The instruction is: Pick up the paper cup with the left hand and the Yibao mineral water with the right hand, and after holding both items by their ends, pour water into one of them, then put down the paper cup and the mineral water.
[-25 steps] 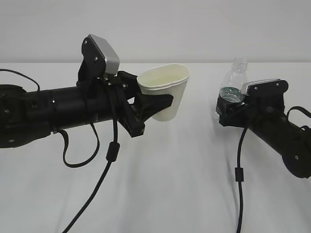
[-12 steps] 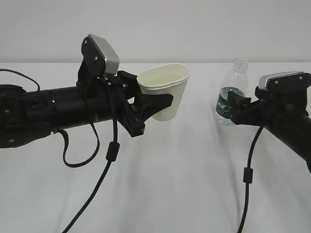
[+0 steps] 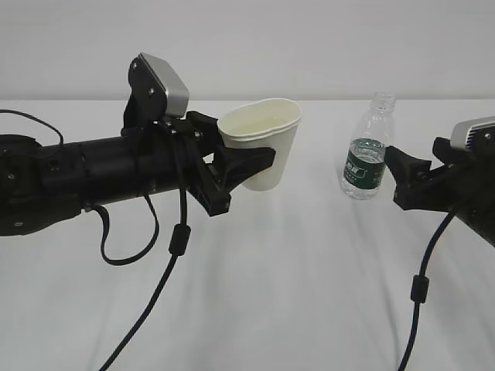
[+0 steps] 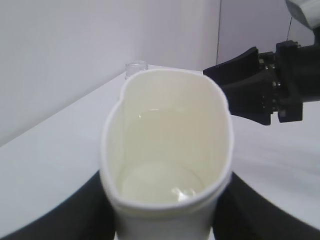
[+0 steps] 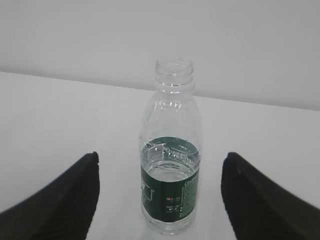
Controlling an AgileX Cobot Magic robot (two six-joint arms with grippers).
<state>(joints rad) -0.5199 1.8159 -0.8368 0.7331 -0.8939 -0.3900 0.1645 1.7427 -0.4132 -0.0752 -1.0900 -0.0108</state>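
The left hand point(image 3: 232, 166) jaws grip the paper cup point(image 3: 265, 144); the right hand point(image 3: 402, 179) jaws gape open at three o'clock of the standing Yibao mineral water point(image 3: 366, 151).

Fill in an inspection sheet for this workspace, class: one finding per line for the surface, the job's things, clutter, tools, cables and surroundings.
Surface: white table, bare around the items.
Paper cup: held off the table in the left tool, rim squeezed oval, a little water at the bottom.
Yibao mineral water: upright on the table, uncapped, partly filled.
Clutter: nothing seen.
Left tool: shut on the cup.
Right tool: open, clear of the bottle.
Cables: black cables hang from both arms.
Surroundings: plain pale wall.
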